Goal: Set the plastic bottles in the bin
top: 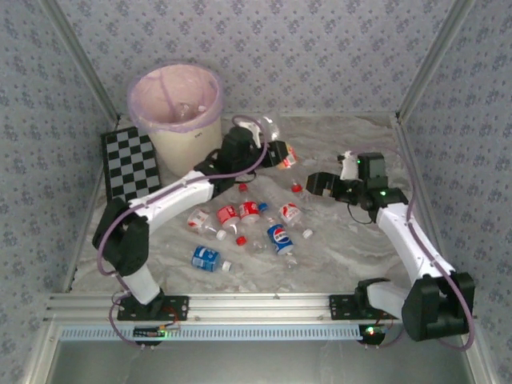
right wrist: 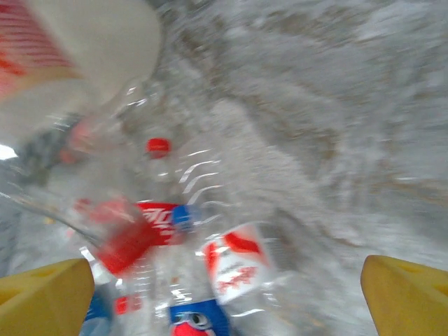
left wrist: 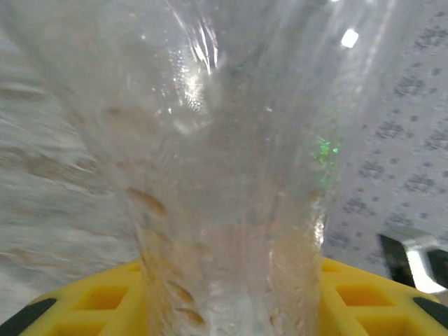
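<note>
The bin (top: 176, 104), a cream bucket with a pink bag liner, stands at the back left. My left gripper (top: 274, 146) is right of it, above the table, shut on a clear plastic bottle (top: 269, 126). In the left wrist view that bottle (left wrist: 224, 140) sits between the yellow fingers (left wrist: 91, 304). Several more plastic bottles (top: 250, 210) lie in a loose heap mid-table, among them a blue-labelled one (top: 280, 238). My right gripper (top: 320, 182) hovers right of the heap, open and holding nothing. Its wrist view is blurred, with fingertips (right wrist: 49, 297) wide apart over a red-and-white labelled bottle (right wrist: 241, 269).
A black-and-white checkerboard (top: 130, 164) lies left of the heap, in front of the bin. One blue-labelled bottle (top: 206, 258) lies apart, nearer the front rail (top: 256, 306). Patterned walls close in the back and both sides.
</note>
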Robot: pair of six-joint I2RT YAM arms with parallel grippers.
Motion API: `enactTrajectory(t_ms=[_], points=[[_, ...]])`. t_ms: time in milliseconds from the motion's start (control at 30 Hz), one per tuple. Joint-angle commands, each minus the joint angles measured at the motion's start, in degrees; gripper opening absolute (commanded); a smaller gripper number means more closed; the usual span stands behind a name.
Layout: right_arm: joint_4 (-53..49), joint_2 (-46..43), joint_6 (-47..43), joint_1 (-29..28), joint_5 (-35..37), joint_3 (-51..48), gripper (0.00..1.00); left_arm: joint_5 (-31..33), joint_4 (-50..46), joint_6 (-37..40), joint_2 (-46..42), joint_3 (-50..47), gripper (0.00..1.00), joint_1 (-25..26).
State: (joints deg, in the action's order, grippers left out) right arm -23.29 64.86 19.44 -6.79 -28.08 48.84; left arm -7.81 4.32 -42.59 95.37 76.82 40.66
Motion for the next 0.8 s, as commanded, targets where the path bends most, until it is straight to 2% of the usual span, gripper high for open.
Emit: enactTrajectory(t_ms=[0,100,233,333,500,600,767], points=[[-6.11,-0.39,-4.81,1.19,6.24,-2.11,1.0,4.39,-11.46,10.94,-6.78,6.54,0.21,-5.45],[-5.12,0.23,-4.5,1.6,5.32,-3.74,1.0,7.79,-20.67,17.4,-9.12,12.87,0.09,-9.91],[-3.7,1.13,-3.68,1.51,5.84,-3.57,1.0,6.12,-26.93,20.61,-11.71,18.49,0.01,-18.29],[-2.96,1.88,-3.01,1.1,5.66,-3.18,1.0,6.66,-28.65,21.61,-14.58,19.9,0.0,-23.83],[-4.76,2.64,-3.92,0.24,6.42,-2.26,1.0,5.92,-24.81,21.31,-19.32,18.52,0.0,-30.2],[-6.03,2.4,-4.56,0.11,6.98,-1.69,0.99,4.69,-26.86,22.97,-17.08,22.21,0.0,-33.22],[-6.6,1.29,-4.94,0.11,7.63,-2.37,1.0,1.48,-37.44,25.96,-7.07,33.6,0.0,-35.28]])
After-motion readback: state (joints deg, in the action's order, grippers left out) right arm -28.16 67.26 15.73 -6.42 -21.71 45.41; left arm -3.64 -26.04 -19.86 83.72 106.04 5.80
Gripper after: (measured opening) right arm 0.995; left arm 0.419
